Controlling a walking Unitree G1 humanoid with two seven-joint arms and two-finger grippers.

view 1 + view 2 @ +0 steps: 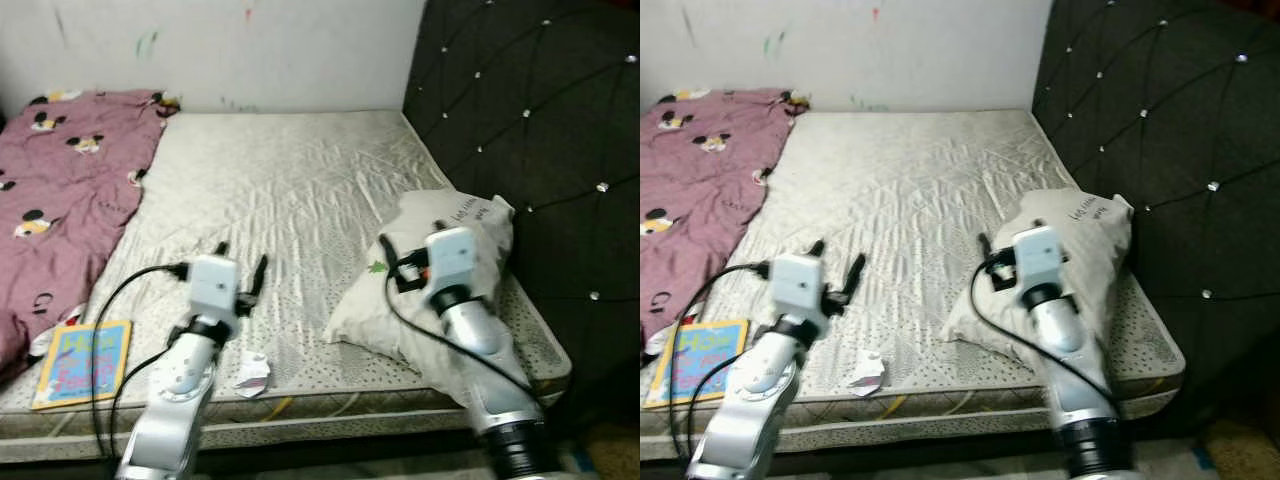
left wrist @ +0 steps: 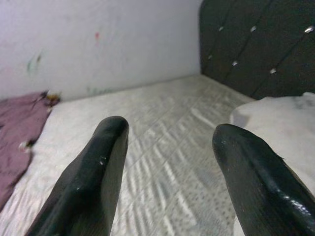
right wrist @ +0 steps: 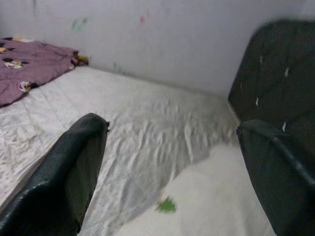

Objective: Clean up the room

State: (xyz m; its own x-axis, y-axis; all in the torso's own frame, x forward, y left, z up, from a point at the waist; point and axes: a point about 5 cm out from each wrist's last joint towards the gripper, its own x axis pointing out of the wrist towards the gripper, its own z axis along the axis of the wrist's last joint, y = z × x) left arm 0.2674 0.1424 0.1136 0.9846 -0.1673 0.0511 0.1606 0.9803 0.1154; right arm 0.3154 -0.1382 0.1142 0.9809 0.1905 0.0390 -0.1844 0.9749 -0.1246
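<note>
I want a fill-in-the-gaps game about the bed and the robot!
1. The pillow lies beside the dark ____ at the robot's right.
2. The blanket with cartoon mice is ____ in colour.
3. The picture book lies at the bed's near edge, on the robot's ____ side.
4. The fingers of the left gripper and of the right gripper are ____.

Missing words: headboard; pink; left; open

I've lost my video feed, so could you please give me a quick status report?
Left gripper open, empty, over the mattress. Right gripper open above the pillow. Crumpled paper and book at the near edge; nothing blocking.
</note>
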